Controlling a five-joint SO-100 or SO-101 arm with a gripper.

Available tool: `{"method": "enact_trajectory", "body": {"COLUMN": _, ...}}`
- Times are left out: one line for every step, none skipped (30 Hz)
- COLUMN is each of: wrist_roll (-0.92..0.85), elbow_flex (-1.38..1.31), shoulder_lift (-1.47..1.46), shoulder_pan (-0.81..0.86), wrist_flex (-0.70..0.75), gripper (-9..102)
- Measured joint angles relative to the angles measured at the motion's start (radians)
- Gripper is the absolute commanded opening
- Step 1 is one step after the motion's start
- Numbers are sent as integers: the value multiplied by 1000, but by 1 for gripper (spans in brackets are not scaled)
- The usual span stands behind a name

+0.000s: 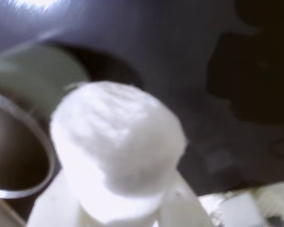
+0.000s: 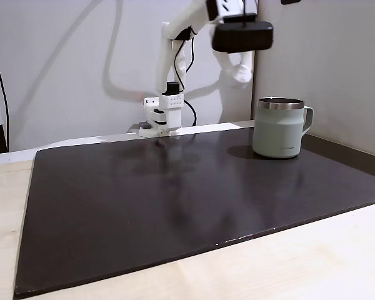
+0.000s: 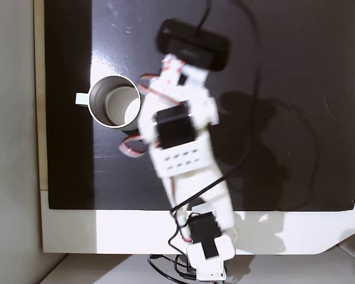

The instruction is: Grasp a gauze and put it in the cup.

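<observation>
Tool: in the wrist view we see our tool [image 1: 118,208] clenched on the gauze [image 1: 118,142], white fingers [image 1: 54,203] on either side.
Gauze: held aloft, at about 3 o'clock of the cup [image 1: 19,142] in the wrist view; in a fixed view we find it [image 2: 242,73] beside the cup.
Cup: upright on the dark mat [image 2: 175,206] over the tabletop [image 2: 300,262]; from above its [image 3: 113,100] handle points to 9 o'clock.

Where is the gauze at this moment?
In the wrist view the gauze is held between the gripper fingers, in the air just right of the cup rim, not yet inside.
</observation>
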Motion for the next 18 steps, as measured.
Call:
{"method": "enact_trajectory", "body": {"wrist_roll": 35, "elbow_flex": 5, "shoulder_lift": 5, "shoulder_pan": -34, "wrist_flex": 0, "gripper": 0}}
{"method": "enact_trajectory", "body": {"wrist_roll": 71, "elbow_flex": 6, "shoulder_lift": 5, "shoulder_pan": -67, "wrist_flex": 0, "gripper": 0}}
{"method": "enact_trajectory", "body": {"wrist_roll": 106, "elbow_flex": 6, "shoulder_lift": 5, "shoulder_pan": -101, "wrist_flex": 0, "gripper": 0}}
{"method": "enact_trajectory", "body": {"wrist_roll": 141, "elbow_flex": 6, "shoulder_lift": 5, "shoulder_pan": -129, "wrist_flex": 0, "gripper": 0}}
{"method": "enact_trajectory", "body": {"wrist_roll": 179, "elbow_flex": 6, "shoulder_lift": 5, "shoulder_pan": -153, "wrist_flex": 0, "gripper": 0}}
{"method": "enact_trajectory", "body": {"wrist_roll": 219, "elbow_flex": 2, "shoulder_lift": -2, "shoulder_pan": -175, "wrist_flex": 0, "gripper": 0}}
{"method": "enact_trajectory", "body": {"wrist_roll": 255, "elbow_flex": -15, "shoulder_lift": -17, "shoulder_pan": -190, "wrist_flex": 0, "gripper": 0}}
{"method": "enact_trajectory", "body": {"wrist_roll": 291, "elbow_flex": -41, "shoulder_lift": -38, "shoulder_pan": -206, "wrist_flex": 0, "gripper": 0}}
{"method": "enact_trajectory", "body": {"wrist_roll": 328, "elbow_flex": -71, "shoulder_lift": -64, "shoulder_pan": -216, "wrist_flex": 0, "gripper": 0}}
{"method": "enact_trajectory", "body": {"wrist_roll": 364, "elbow_flex": -104, "shoulder_lift": -94, "shoulder_pan": -224, "wrist_flex": 0, "gripper": 0}}
{"method": "enact_trajectory", "body": {"wrist_roll": 394, "elbow_flex": -141, "shoulder_lift": -121, "shoulder_pan": -229, "wrist_flex": 0, "gripper": 0}}
{"method": "enact_trajectory", "body": {"wrist_roll": 422, "elbow_flex": -176, "shoulder_lift": -150, "shoulder_pan": -232, "wrist_flex": 0, "gripper": 0}}
{"method": "enact_trajectory", "body": {"wrist_roll": 448, "elbow_flex": -212, "shoulder_lift": -179, "shoulder_pan": -232, "wrist_flex": 0, "gripper": 0}}
{"method": "enact_trajectory", "body": {"wrist_roll": 472, "elbow_flex": -244, "shoulder_lift": -206, "shoulder_pan": -232, "wrist_flex": 0, "gripper": 0}}
{"method": "enact_trajectory", "body": {"wrist_roll": 492, "elbow_flex": -273, "shoulder_lift": -230, "shoulder_pan": -232, "wrist_flex": 0, "gripper": 0}}
{"method": "enact_trajectory", "body": {"wrist_roll": 512, "elbow_flex": -299, "shoulder_lift": -253, "shoulder_pan": -232, "wrist_flex": 0, "gripper": 0}}
{"method": "enact_trajectory", "body": {"wrist_roll": 528, "elbow_flex": -321, "shoulder_lift": -275, "shoulder_pan": -232, "wrist_flex": 0, "gripper": 0}}
{"method": "enact_trajectory", "body": {"wrist_roll": 541, "elbow_flex": -341, "shoulder_lift": -291, "shoulder_pan": -232, "wrist_flex": 0, "gripper": 0}}
